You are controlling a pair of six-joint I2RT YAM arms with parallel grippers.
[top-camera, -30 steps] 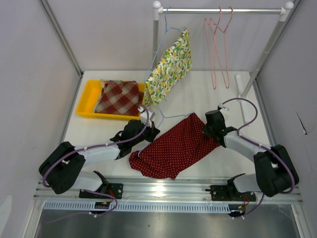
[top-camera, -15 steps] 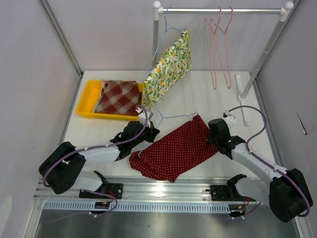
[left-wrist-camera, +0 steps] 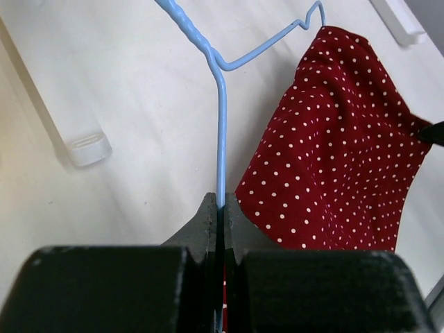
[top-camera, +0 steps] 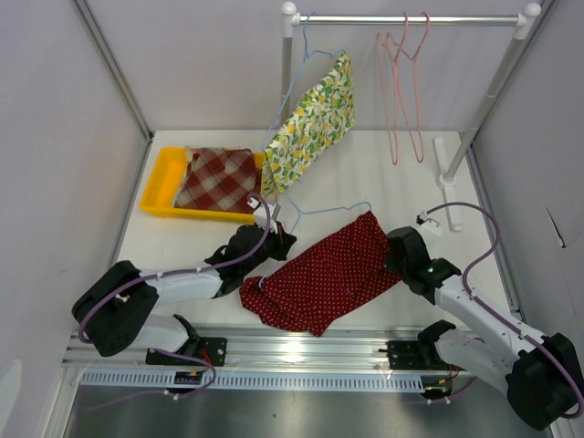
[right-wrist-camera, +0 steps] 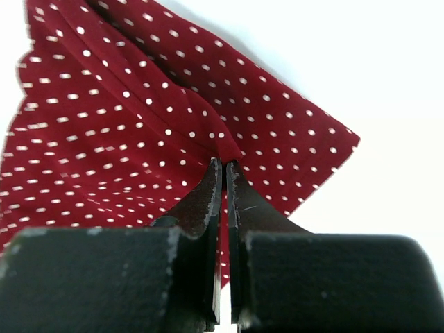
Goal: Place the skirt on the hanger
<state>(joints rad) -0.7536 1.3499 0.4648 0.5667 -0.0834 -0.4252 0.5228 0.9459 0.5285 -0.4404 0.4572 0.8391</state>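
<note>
While the left gripper [left-wrist-camera: 220,208] sits clamped fully down on one straight run of the blue wire hanger [left-wrist-camera: 222,139], the right gripper [right-wrist-camera: 223,166] is likewise pinched tight, nipping a fold of the red polka-dot skirt [right-wrist-camera: 139,104] close to its right-hand corner.

Overhead: the left gripper [top-camera: 269,242] is at lower centre-left and the right gripper [top-camera: 397,251] at lower centre-right. The skirt [top-camera: 324,274] lies mostly flat on the white table [top-camera: 365,173] between them. The hanger [top-camera: 315,212] shows just above the skirt. Its right arm tip is at the skirt's upper corner.

Step, as judged: the skirt is already on the hanger, and the right gripper is pulling it straight. The next move likely calls for letting go of the pinched edge while the left side holds the wire steady. Thin wire may twist in the grip.

Orientation: the skirt's long axis runs diagonally, lower left to upper right of the overhead frame. Which end is the waist cannot be told. The hanger's twisted neck points to the upper left of the left wrist view.
</note>
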